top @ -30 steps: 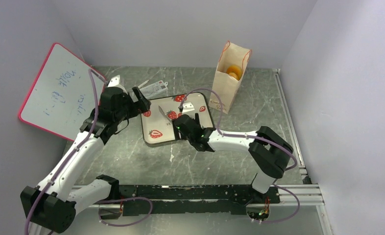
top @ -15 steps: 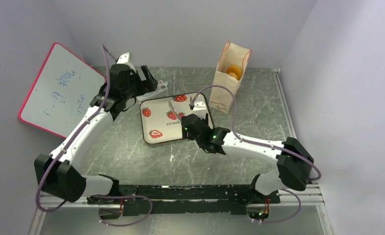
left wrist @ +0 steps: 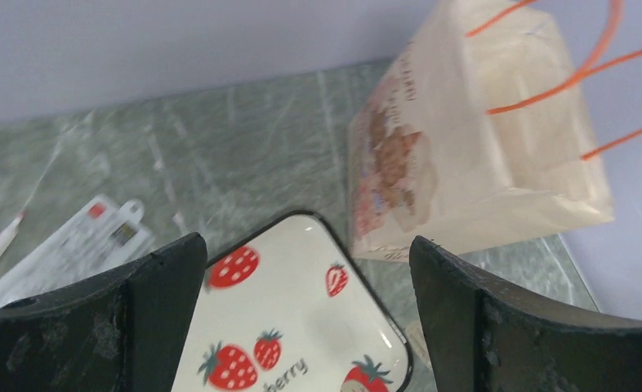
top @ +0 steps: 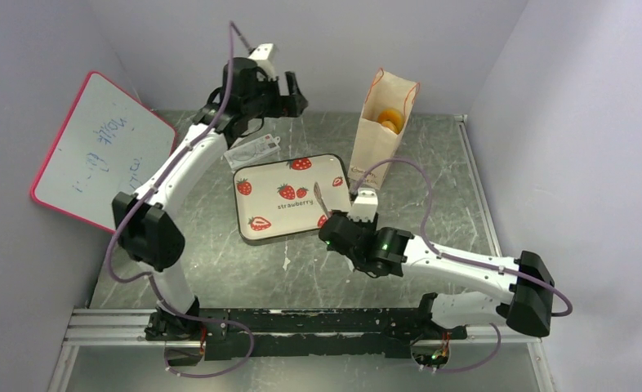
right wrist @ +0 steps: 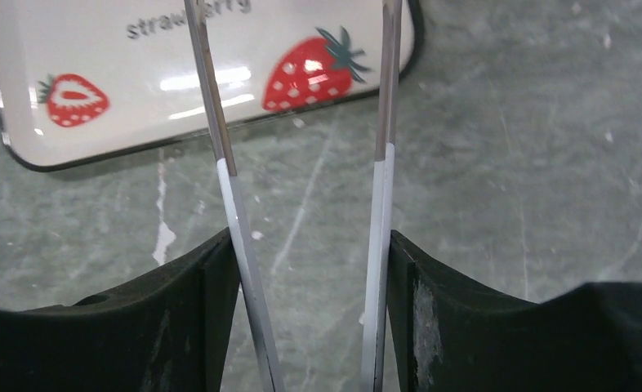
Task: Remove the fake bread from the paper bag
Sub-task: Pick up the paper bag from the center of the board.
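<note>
Where the grey marbled desk [top: 440, 188] meets the left wall, a pink-edged whiteboard [top: 97, 151] leans, its blue scrawl too faint to read. The left arm [top: 187, 159] stretches toward the rear, and the left gripper [left wrist: 305, 239] is spread wide with nothing between its fingers. At the back right the paper bag [top: 381, 143] stands upright with its mouth open. Its printed side is blurred in the left wrist view, which also cuts off the tops of the orange handles. Just in front of the bag lies a strawberry-print tray [top: 269, 175]. A clear packet [top: 252, 149] sits beside the tray's far-left edge, its label unreadable. The right gripper [right wrist: 311, 237] is clamped on the two arms of metal tongs [right wrist: 226, 196], whose tips run out of the top of the right wrist view. From above, only one thin blade shows over the tray's near-right corner. Two glossy orange pieces of fake bread [top: 390, 120] show inside the bag's mouth. Anything beneath them is hidden by the paper walls.
</note>
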You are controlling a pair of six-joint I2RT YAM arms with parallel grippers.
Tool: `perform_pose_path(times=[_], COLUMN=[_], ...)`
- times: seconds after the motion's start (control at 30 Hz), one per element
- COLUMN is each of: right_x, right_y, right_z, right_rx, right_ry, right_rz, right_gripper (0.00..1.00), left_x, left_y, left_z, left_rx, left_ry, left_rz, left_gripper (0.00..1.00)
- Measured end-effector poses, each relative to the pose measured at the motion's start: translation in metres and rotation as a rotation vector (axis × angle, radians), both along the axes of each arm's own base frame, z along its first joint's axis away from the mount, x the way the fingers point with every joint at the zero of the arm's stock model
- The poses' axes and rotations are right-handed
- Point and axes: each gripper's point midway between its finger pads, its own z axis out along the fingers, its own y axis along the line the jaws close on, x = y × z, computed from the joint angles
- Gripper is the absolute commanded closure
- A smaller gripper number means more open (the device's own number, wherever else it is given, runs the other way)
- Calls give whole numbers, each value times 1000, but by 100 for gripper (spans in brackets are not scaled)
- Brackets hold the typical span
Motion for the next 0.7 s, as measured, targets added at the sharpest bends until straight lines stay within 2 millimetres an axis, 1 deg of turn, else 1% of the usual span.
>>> perform_pose_path(times=[0.1, 0.17, 0.23, 0.37, 0.5, 0.7], right_x=[-12, -19, -26, -37, -45, -53], right_y=[-14, -22, -29, -44, -56, -69], right_z=[-10, -15, -20, -28, -30, -31], right_rx=[-13, -19, -19, -16, -2, 9], right_ry=[33, 53, 69, 97, 112, 127], right_rz=[-49, -76, -98, -142, -178, -209], right_gripper=[37, 37, 37, 37, 37, 37], left_x=[4, 8, 8, 6, 8, -4], left_y=[-36, -55, -73, -104, -133, -175], left_z=[11, 16, 16, 12, 10, 5], left_rx=[1, -8, -19, -45, -59, -55], left_ry=[-35, -57, -66, -66, -85, -108], left_rz=[-102, -157, -214, -316, -395, -476], left_gripper=[2, 2, 2, 2, 2, 2])
